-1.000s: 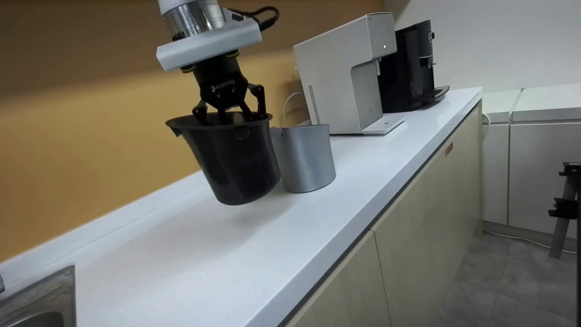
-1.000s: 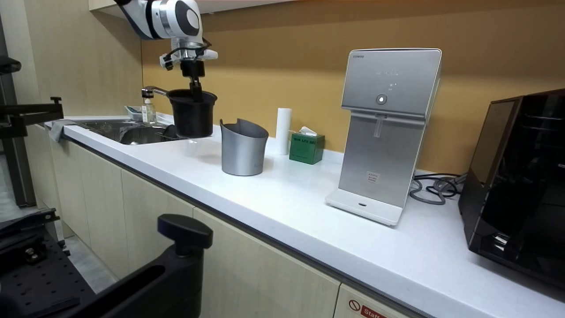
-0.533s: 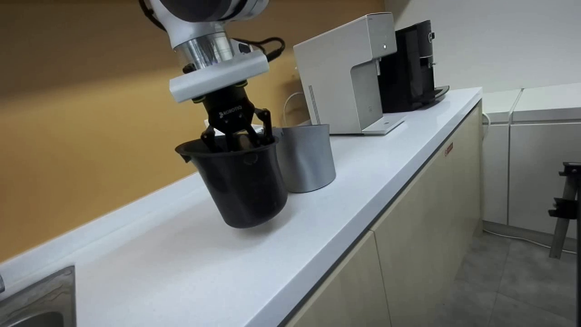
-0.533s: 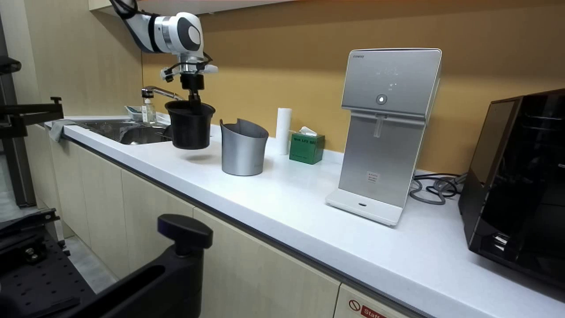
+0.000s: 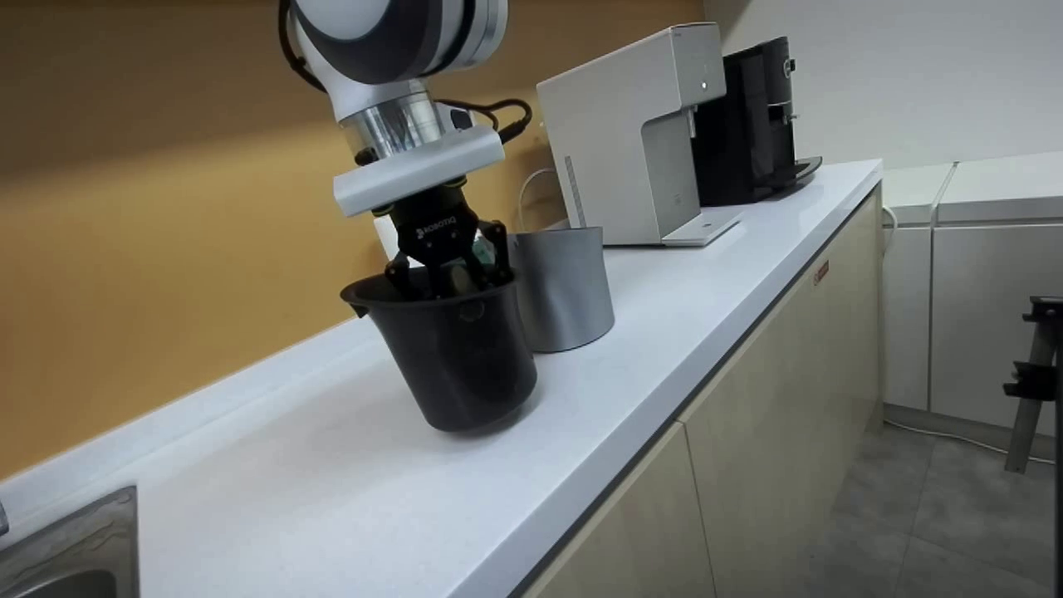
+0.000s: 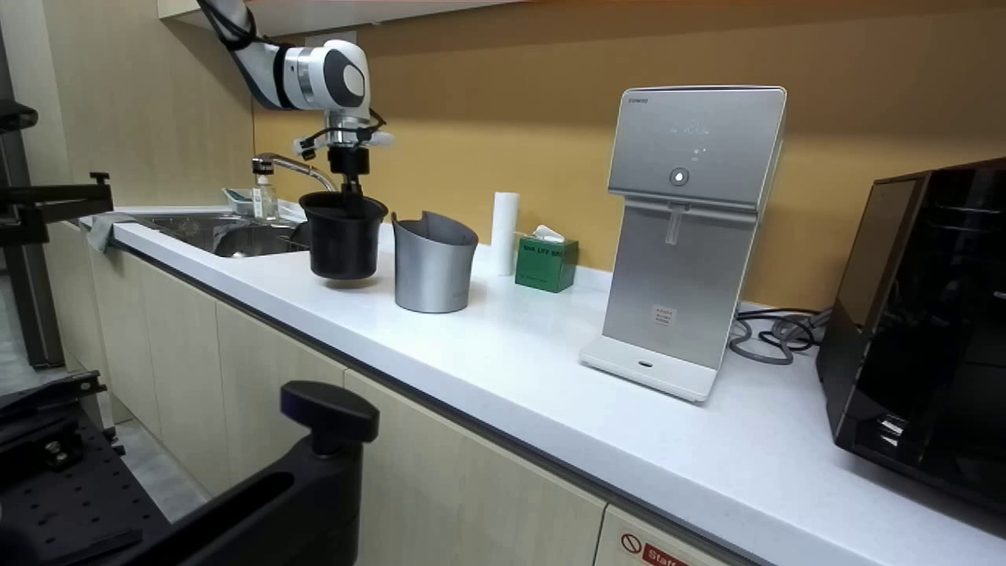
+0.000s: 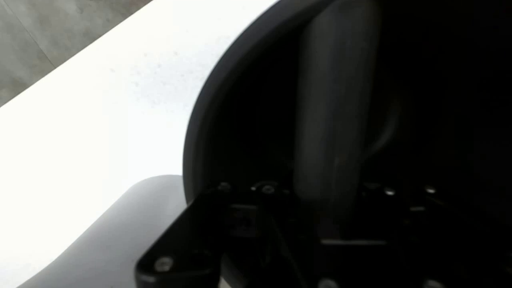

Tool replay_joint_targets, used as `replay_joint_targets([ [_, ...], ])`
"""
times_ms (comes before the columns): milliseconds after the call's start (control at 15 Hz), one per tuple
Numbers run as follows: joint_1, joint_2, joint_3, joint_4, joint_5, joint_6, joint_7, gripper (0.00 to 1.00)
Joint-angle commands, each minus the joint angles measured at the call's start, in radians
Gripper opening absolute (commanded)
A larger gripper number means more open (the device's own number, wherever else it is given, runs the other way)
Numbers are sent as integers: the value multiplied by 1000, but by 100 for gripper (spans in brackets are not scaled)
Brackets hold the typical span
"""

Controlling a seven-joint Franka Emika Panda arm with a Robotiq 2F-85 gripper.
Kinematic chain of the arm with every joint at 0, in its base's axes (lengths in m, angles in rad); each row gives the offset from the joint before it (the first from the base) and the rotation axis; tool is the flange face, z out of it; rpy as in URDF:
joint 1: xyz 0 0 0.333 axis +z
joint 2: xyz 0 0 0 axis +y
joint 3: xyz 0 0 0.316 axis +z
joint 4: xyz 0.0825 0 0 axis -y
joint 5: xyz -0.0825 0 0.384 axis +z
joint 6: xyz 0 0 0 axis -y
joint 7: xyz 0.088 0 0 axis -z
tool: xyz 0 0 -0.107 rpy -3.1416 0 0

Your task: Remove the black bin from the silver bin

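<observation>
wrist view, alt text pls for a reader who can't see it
From above, the tool holds the black bin, its mostly dark inside filling the right. Part of the silver bin shows at lower left on a white counter, with grey floor in the top left corner.

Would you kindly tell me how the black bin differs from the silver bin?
The black bin is held by the gripper; the silver bin stands on the counter. The black bin's rim flares outward; the silver bin's is notched. Both are rounded and open-topped.
</observation>
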Motion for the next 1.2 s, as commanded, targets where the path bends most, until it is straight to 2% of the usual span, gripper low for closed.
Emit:
replay_joint_targets([
  [0,11,-3,-16,0,30,6,-31,36],
  [133,12,2,-17,0,41,6,-43,43],
  [667,20,-19,-21,2,46,-3,-67,97],
  [733,26,-31,-21,4,38,-9,-63,100],
  [1133,57,-144,-24,9,-27,-84,-18,100],
])
